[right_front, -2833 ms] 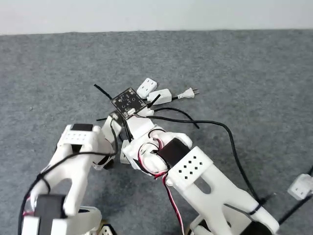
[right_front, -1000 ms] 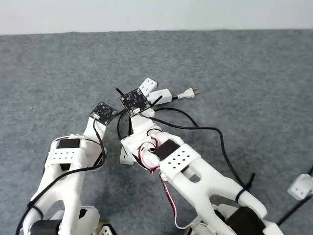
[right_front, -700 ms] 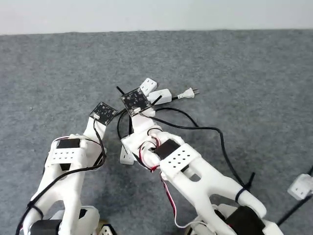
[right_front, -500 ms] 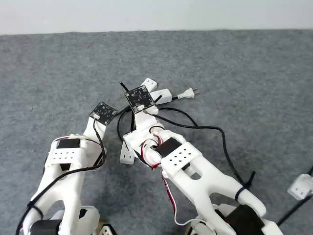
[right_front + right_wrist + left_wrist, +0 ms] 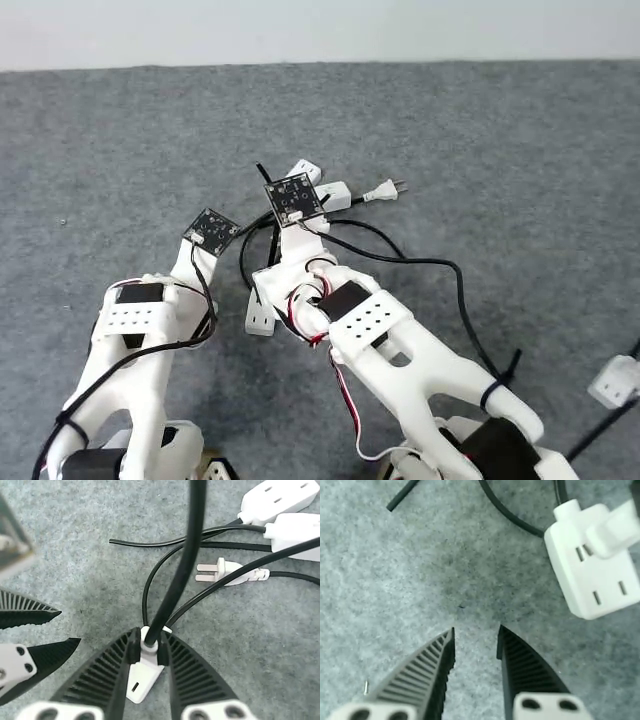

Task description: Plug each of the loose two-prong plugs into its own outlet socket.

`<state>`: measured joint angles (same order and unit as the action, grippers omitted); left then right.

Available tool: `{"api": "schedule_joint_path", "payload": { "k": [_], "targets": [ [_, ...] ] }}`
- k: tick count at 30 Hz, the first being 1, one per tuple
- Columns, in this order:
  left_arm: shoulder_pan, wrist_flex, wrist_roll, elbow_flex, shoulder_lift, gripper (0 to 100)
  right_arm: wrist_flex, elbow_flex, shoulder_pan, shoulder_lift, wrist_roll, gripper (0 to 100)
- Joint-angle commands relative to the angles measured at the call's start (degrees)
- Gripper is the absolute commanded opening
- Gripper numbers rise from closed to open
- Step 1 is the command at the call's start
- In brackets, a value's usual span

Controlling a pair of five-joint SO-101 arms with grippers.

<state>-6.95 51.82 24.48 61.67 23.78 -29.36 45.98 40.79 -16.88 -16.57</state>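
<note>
My right gripper (image 5: 148,637) is shut on a white plug above a white outlet socket (image 5: 139,680), which lies on the carpet; the plug's black cable (image 5: 185,560) rises past the camera. That socket (image 5: 260,312) shows beside the right arm in the high view. A loose white two-prong plug (image 5: 225,572) lies on the carpet beyond, also the plug (image 5: 385,190) near the middle of the high view. Two more white sockets (image 5: 277,497) (image 5: 295,535) lie past it. My left gripper (image 5: 476,629) is open above bare carpet, with a white socket (image 5: 592,575) close beside it.
Black cables (image 5: 440,265) loop over the grey carpet (image 5: 520,150) around the right arm. Another white socket (image 5: 615,380) sits at the right edge. The left arm's black fingers (image 5: 35,630) show close beside my right gripper.
The right arm's wrist has shifted a little farther away and to the right over the last second, plug still held. The left arm, which pulled back earlier, has kept still.
</note>
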Motion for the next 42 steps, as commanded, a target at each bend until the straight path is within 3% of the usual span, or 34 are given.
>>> {"api": "schedule_joint_path", "payload": {
  "k": [1, 24, 42],
  "targets": [
    [-0.3, -1.0, -0.3, -2.4, 1.8, 14, 0.5, -4.8, 0.4, -0.2, -1.6, 0.8],
    [-0.3, -1.0, -0.2, -2.2, 1.8, 14, -0.7, -2.9, 1.1, -0.1, -3.4, 0.9],
    [-1.8, -1.0, -0.3, -2.6, 1.8, 14, -3.7, 1.3, 3.9, -0.2, 4.8, 0.9]
  ]
}}
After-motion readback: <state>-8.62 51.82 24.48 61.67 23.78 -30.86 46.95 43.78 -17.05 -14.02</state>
